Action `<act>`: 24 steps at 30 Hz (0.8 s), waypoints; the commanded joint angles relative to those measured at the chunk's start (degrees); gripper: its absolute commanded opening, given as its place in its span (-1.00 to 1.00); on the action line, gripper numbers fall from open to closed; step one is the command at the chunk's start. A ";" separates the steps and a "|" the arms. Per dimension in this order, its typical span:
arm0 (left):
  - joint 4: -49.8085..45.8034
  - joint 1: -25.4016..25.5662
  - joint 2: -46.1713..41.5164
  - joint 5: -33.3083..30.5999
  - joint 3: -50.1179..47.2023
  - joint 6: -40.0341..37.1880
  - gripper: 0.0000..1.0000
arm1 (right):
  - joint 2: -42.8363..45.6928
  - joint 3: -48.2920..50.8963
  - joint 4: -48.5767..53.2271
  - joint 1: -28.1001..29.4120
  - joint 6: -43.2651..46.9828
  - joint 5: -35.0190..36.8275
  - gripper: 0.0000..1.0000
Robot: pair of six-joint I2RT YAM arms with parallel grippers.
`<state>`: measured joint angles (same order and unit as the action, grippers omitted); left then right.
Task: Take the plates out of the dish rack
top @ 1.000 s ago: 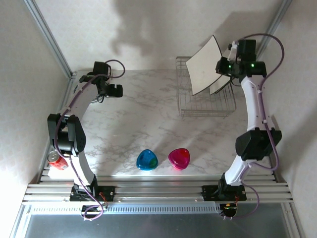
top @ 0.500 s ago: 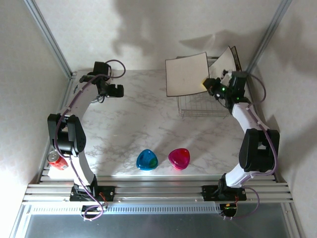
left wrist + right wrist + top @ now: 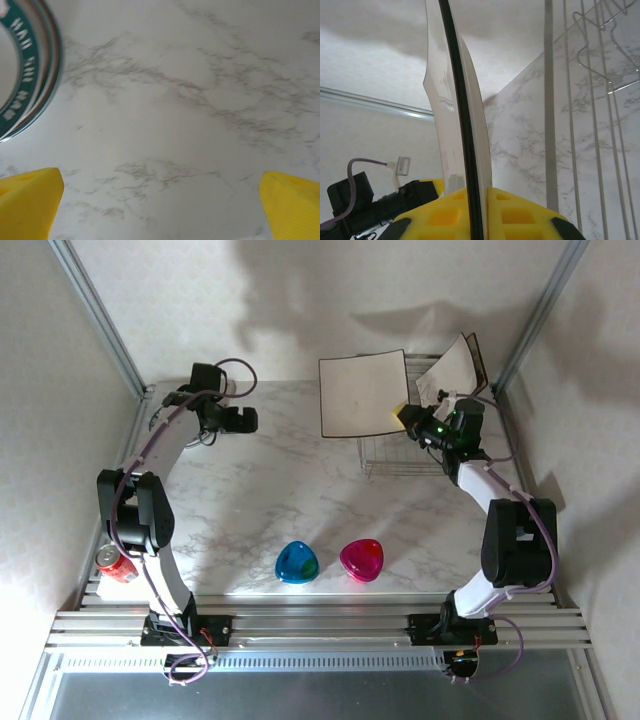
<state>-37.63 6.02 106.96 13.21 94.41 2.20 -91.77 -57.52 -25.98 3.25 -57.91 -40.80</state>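
Right gripper [image 3: 405, 420] pinches the plate [image 3: 362, 393] by its right edge, fingers pressed tight on it. In the wrist view the yellow fingers [image 3: 520, 212] clamp the plate [image 3: 462, 125] edge-on, dark rim between them. The plate hangs in the air over the far left corner of the rack [image 3: 400, 458], pale face toward the overhead camera. Rack wires [image 3: 590, 125] stand apart to the plate's right. A second plate [image 3: 455, 368] leans upright at the rack's far side, behind the gripper.

Left gripper [image 3: 245, 420] is spread wide and holds nothing. Its yellow fingertips [image 3: 27, 205] sit at the two bottom corners of its wrist view, with bare marble between. A round rim [image 3: 35, 85] with white lettering on a green band shows at the left edge there; cannot tell what it is.

Surface: white marble-look table [image 3: 270, 480], grey veins, soft shadows. Pale walls [image 3: 300, 300] close the back and both sides. Slanted metal posts [image 3: 95, 315] run into the back corners.

Edges: the rack sits in the far right corner, close to the back and right walls. The blue dish [image 3: 297, 562] and pink dish [image 3: 361, 559] lie side by side, apart, near the front rail [image 3: 320, 625]. A red can [image 3: 115, 560] stands at the near left edge beside the left arm.

Open room: the table's middle and left, between the left gripper, rack and dishes, is bare marble.
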 commanded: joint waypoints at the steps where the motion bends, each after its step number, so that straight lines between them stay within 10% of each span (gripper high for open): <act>1: 6.60 0.38 -2.56 11.70 -2.54 2.20 0.99 | 1.01 -2.10 -11.56 0.66 -1.22 -3.00 -1.00; 11: 30.03 0.10 -4.59 40.34 -12.75 13.88 0.99 | -0.74 -3.57 -11.44 3.94 -0.42 -2.84 -1.00; 24: 52.81 0.23 -0.67 51.21 -17.96 29.86 0.99 | -4.20 -5.49 -14.91 6.57 -2.09 -4.34 -1.00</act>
<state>8.45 6.02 104.90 60.77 76.58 28.27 -96.84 -58.17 -28.12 9.08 -58.35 -41.93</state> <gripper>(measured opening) 0.995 0.118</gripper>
